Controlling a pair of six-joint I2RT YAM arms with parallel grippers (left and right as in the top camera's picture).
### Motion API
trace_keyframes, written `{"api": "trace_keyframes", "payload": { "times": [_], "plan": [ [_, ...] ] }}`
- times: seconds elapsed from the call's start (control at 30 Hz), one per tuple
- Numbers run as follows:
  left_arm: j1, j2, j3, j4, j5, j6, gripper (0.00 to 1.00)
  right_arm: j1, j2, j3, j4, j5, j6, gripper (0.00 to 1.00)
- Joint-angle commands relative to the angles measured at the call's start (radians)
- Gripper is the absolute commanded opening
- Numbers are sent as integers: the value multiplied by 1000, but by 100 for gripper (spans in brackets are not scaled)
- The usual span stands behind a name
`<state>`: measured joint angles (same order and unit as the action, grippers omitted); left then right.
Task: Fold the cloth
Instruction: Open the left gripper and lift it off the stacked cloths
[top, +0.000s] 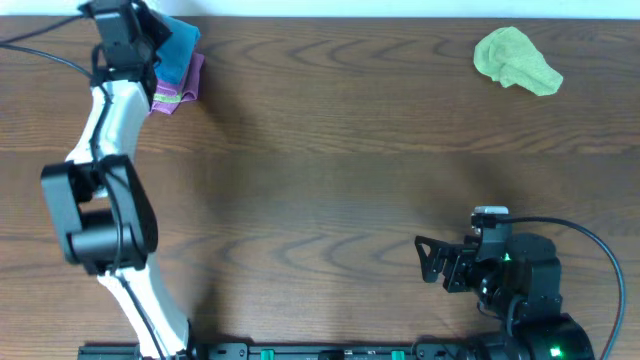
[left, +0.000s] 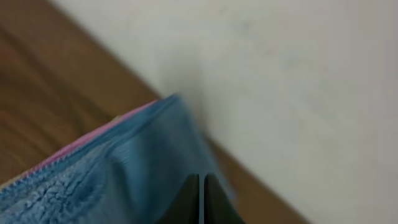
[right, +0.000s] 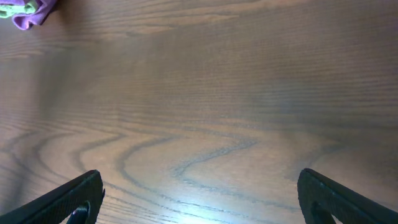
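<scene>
A blue cloth (top: 181, 45) lies on a stack at the table's far left, over a purple cloth (top: 186, 87) with a green edge. My left gripper (top: 152, 38) is at that stack. In the left wrist view its fingers (left: 202, 190) are pressed together with a thin sliver of the blue cloth (left: 106, 180) between them. A crumpled green cloth (top: 516, 60) lies at the far right. My right gripper (top: 428, 262) is open and empty near the front right, well above bare wood (right: 199, 199).
The stack's purple cloth (right: 30, 16) shows at the top left of the right wrist view. A pale wall (left: 298, 81) runs right behind the table's far edge, close to the left gripper.
</scene>
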<state>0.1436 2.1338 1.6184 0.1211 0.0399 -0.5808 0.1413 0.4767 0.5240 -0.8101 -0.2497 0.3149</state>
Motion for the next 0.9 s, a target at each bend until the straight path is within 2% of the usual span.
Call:
{"api": "trace_keyframes", "payload": {
  "times": [0.0, 0.17, 0.4, 0.53, 0.63, 0.67, 0.73, 0.83, 0.87],
  "plan": [
    [2, 61, 13, 11, -62, -11, 6, -5, -5, -2, 1, 7, 14, 99],
    [3, 116, 13, -37, -174, -10, 6, -5, -5, -2, 1, 7, 14, 99],
    [16, 149, 14, -64, -182, -6, 6, -5, -5, -2, 1, 7, 14, 99],
    [21, 141, 14, -60, -157, -4, 10, -5, -5, -2, 1, 7, 14, 99],
    [21, 102, 17, -62, -47, 29, 11, -5, -5, -2, 1, 7, 14, 99],
    [21, 77, 17, -71, -26, 38, 14, -5, -5, -2, 1, 7, 14, 99],
    [21, 26, 17, -104, -8, 62, 26, -5, -5, -2, 1, 7, 14, 99],
    [21, -52, 17, -163, 21, 139, 50, -5, -5, -2, 1, 7, 14, 99],
    [21, -82, 17, -190, 38, 173, 65, -5, -5, -2, 1, 7, 14, 99]
  ]
}}
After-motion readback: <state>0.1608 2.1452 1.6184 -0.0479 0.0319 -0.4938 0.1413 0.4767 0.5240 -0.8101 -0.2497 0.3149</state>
